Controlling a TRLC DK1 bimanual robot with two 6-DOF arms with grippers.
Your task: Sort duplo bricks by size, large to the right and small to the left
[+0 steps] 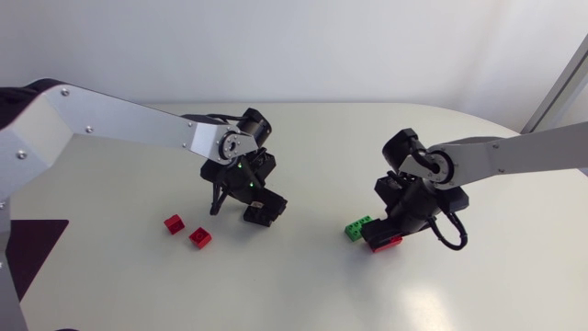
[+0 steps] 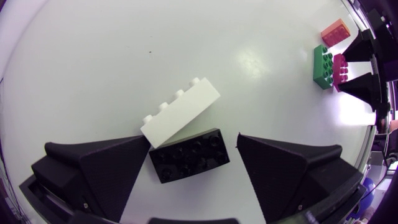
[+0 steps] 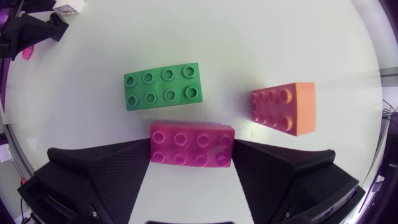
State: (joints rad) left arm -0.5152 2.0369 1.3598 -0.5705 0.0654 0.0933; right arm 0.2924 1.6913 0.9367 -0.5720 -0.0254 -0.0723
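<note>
Two pincers busy: my right pincer (image 3: pixel 193 149) clasps the magenta brick (image 3: pixel 191 144) by its ends beside the green brick (image 3: pixel 163 85) and orange brick (image 3: pixel 285 107), right of centre from above; I judge release is next. My left pincer (image 2: pixel 193 146) gapes around the black brick (image 2: pixel 189 154), white brick (image 2: pixel 180 111) touching it. Small red bricks (image 1: pixel 174 223) lie lower left on the pale table (image 1: pixel 303 294).
</note>
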